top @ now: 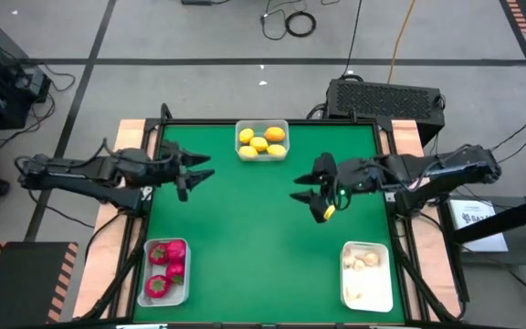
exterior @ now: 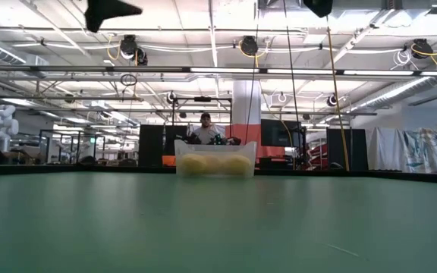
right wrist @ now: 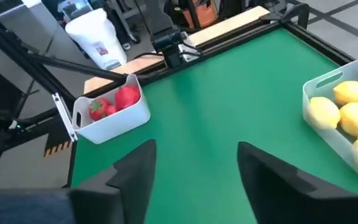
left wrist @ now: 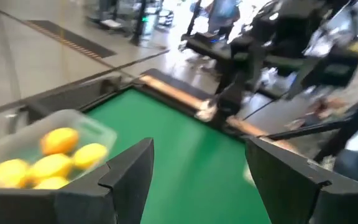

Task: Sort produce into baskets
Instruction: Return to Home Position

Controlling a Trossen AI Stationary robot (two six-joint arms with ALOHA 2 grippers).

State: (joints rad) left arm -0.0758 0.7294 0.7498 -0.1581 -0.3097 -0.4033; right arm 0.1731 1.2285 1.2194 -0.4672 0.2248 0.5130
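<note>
Three translucent-white baskets stand on the green table. One at the far edge's middle holds several yellow lemon-like pieces. One at the near left holds red pieces. One at the near right holds whitish mushroom pieces. My left gripper hangs open over the table's left part, just left of the lemon basket. My right gripper hangs open over the right half. The wrist views show nothing between the left gripper's fingers or the right gripper's.
Bare green mat lies between the baskets. Wooden strips run along the table's left and right sides. A black box sits beyond the far right corner. A person shows far off in the room.
</note>
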